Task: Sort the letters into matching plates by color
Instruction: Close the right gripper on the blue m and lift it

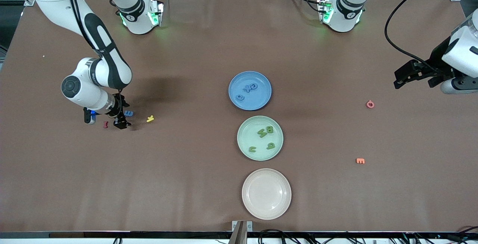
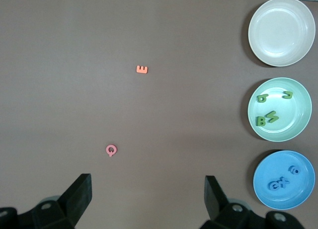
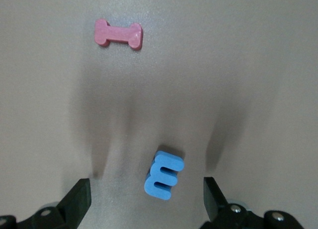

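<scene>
The cream plate [image 1: 266, 193] is empty. The right end effector [image 1: 105, 118], fingers apart, hovers over the blue E [image 1: 129, 113], the last blue letter; next, descend and clamp. The left end effector [image 2: 148, 193] waits, apart.

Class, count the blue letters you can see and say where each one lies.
4. Three lie in the blue plate: a C, an X and an e. One blue E lies on the table under the open right gripper.

We are seeing a brown table [image 1: 209, 42] carrying blue [image 1: 250, 90], mint green [image 1: 260, 138] and cream-beige [image 1: 266, 193] round plates, plus loose blue [image 1: 129, 113], red [image 1: 105, 124], yellow [image 1: 150, 118], pink [image 1: 370, 104] and orange [image 1: 360, 160] foam letters.
</scene>
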Available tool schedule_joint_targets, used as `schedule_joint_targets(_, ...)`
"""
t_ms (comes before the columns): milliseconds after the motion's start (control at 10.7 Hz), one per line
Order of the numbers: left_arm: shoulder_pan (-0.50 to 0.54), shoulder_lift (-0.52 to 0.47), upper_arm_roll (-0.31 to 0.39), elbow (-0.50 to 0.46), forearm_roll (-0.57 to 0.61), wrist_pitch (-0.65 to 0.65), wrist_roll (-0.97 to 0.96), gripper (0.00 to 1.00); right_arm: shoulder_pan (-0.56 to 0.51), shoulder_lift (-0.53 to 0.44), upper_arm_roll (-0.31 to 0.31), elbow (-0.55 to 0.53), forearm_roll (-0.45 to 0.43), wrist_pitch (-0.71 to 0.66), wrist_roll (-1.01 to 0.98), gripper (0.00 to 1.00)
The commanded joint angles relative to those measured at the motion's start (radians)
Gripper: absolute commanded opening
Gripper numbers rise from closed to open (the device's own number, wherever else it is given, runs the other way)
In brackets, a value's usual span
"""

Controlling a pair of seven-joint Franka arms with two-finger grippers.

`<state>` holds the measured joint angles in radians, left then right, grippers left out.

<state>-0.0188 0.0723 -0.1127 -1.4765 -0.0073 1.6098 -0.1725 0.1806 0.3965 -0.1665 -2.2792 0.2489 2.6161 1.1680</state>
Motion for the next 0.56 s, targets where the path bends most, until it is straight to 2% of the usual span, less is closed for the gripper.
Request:
schedule_joint_targets(0, 0.013, -0.043, 0.021, -0.047, -0.065, 0.007, 0.021, 1.0, -0.021, -0.031, 0.018, -0.042, 0.0, 0.015, -0.042, 0.94)
schedule_joint_targets(186, 0.014, -0.029, 0.016, -0.044, -0.063, 0.015, 0.022, 1.0, -0.021, -0.03, 0.018, -0.046, 0.0, 0.019, -0.076, 0.8)
schedule_joint_targets(280, 0.017, -0.029, 0.016, -0.044, -0.063, 0.015, 0.022, 1.0, -0.023, -0.03, 0.018, -0.054, 0.0, 0.024, -0.099, 0.7)
schedule_joint_targets(466, 0.019, -0.029, 0.016, -0.041, -0.065, 0.016, 0.022, 1.0, -0.023, -0.025, 0.018, -0.056, 0.0, 0.025, -0.137, 0.58)
